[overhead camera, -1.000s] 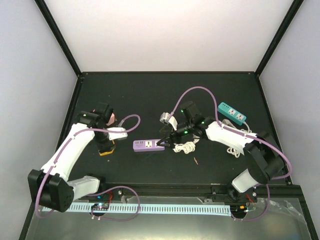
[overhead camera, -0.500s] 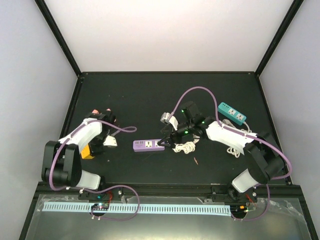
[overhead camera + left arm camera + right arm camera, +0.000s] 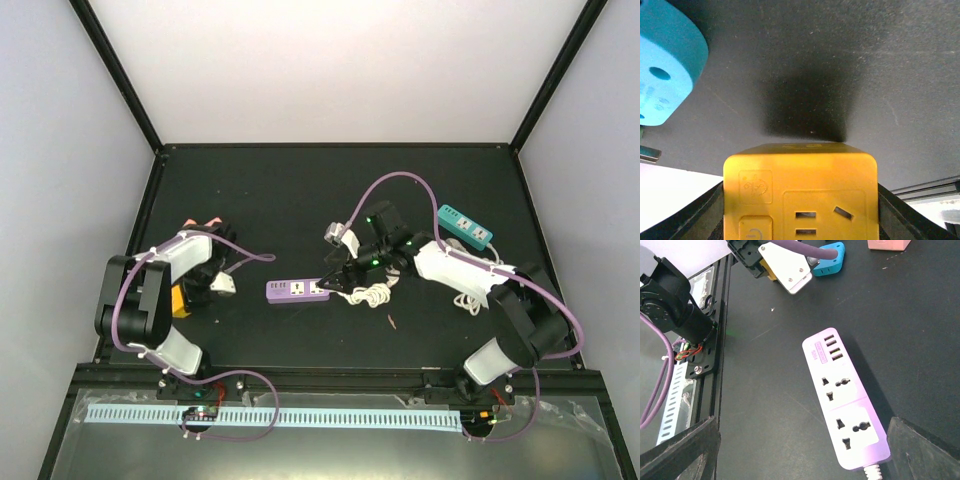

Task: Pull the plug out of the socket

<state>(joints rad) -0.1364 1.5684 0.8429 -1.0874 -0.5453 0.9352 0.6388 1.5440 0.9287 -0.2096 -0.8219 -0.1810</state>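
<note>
Yellow socket [image 3: 800, 195] between left jaws; purple strip [image 3: 845, 405] below parted right jaws.

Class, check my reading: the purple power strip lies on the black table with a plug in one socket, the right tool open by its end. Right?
No. The right wrist view shows both sockets of the purple power strip empty. The rest holds: it lies on the black table, the right tool open by its end.
</note>
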